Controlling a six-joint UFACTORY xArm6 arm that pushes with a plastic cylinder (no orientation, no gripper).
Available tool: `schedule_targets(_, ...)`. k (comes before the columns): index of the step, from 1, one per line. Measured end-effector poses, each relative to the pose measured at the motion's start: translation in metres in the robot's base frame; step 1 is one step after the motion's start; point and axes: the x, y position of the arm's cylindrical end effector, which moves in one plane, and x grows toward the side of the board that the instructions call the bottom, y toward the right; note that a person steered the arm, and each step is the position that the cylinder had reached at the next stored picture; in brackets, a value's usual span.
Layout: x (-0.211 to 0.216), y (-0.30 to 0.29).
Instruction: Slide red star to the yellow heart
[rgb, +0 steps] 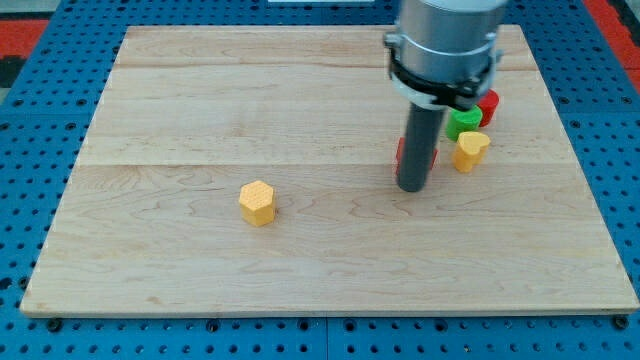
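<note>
**Tip against the red star, heart just to the right**

My tip (412, 186) has no jaws to open or close and holds nothing; it is a plain rod standing on the wooden board (200, 100), and it can only push. It stands in front of the red star (431, 155), hiding most of it, so only slivers of red show at either side of the rod. The tip seems to touch the star or sit just beside it, but I cannot tell which.

The yellow heart (471, 148) lies just to the view's right of the star, near it but apart. Above the heart sits a green block (464, 123), and above that a red block (489, 104), partly hidden by the arm; their shapes are unclear.

The risk, as I judge it, is an off-centre push: the star could spin off the rod and slip past the heart, or strike it and knock it into the green block. A yellow hexagon block (257, 202) lies well apart at the view's left, out of harm.
</note>
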Motion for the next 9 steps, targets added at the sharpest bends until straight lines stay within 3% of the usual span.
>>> schedule_targets(1,0.013,0.012)
schedule_targets(2,0.003,-0.024)
schedule_targets(4,-0.053,-0.089)
schedule_targets(5,-0.069,-0.067)
schedule_targets(7,-0.044,-0.015)
schedule_targets(9,-0.009,-0.006)
